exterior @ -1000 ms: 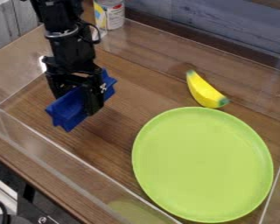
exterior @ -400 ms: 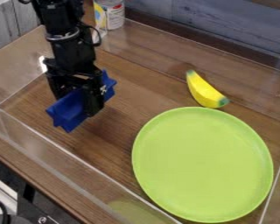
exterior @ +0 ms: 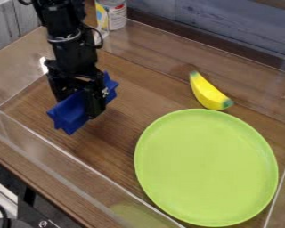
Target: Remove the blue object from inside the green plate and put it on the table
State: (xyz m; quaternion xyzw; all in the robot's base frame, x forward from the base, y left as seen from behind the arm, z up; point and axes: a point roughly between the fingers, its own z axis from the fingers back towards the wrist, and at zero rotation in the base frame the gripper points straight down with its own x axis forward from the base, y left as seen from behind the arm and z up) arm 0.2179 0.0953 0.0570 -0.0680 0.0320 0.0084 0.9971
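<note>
The blue object is a royal-blue blocky piece at the left of the wood-grain table, well apart from the green plate. The plate lies flat at the lower right with nothing on it. My black gripper comes down from the upper left, and its fingers stand on either side of the blue object's middle. The object's lower end is at or just above the tabletop; I cannot tell whether it touches.
A yellow banana lies on the table just beyond the plate's far rim. Clear acrylic walls border the table at the left and front. A white and yellow bottle stands at the back left.
</note>
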